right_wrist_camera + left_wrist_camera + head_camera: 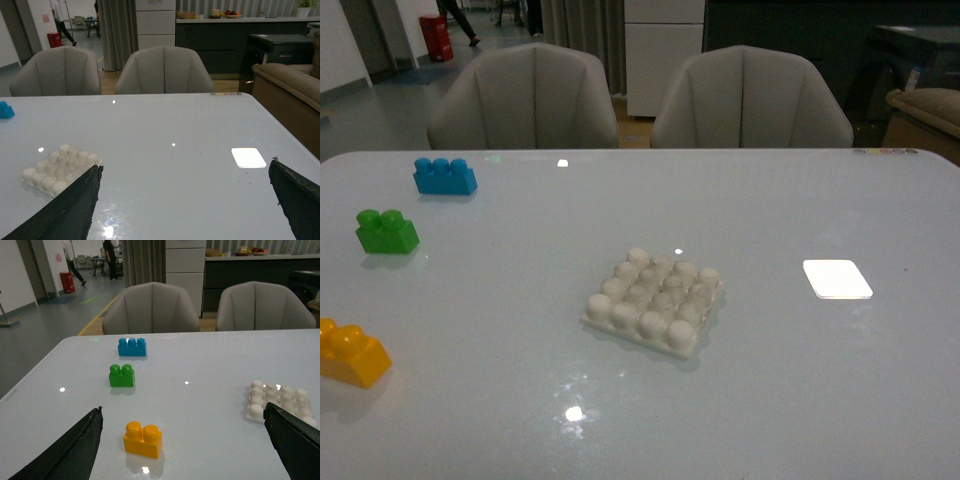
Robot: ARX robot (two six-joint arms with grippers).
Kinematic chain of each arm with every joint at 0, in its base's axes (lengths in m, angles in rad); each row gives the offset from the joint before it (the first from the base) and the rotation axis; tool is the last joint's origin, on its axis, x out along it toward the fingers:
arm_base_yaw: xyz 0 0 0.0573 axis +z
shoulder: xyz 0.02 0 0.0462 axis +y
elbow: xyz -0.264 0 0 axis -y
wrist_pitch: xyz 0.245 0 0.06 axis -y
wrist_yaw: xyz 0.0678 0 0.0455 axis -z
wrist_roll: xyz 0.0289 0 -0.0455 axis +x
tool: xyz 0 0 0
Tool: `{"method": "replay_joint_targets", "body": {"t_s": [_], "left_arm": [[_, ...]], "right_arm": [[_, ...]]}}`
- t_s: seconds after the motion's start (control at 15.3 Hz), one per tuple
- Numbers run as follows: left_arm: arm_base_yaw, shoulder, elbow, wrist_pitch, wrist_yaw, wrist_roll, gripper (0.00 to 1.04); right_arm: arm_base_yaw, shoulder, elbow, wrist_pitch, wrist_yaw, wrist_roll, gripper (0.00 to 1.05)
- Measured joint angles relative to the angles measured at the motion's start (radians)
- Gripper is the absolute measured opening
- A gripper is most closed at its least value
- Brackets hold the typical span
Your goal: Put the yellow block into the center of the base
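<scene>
Both gape empty — left claw (182,412), right claw (185,167) — yellow block (352,355) studs-up, long axis roughly crosswise.

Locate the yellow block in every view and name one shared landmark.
Front view: yellow block at the left edge, left of the base.
Left wrist view: yellow block, the closest brick, in front of the green brick.
Right wrist view: not in it.
Shared landmark: the base, seen in all three.
</scene>
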Motion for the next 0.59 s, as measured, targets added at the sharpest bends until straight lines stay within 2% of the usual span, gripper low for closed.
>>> {"method": "replay_joint_targets", "body": {"t_s": [0.07, 0.59], "left_arm": [[0.0, 0.0, 0.0, 0.0, 0.0, 0.0, 0.98], [0.0, 0.0, 0.0, 0.0, 0.0, 0.0, 0.98]], "right_arm": [[0.0, 0.0, 0.0, 0.0, 0.0, 0.0, 0.97], [0.0, 0.0, 0.0, 0.0, 0.0, 0.0, 0.98]]}}
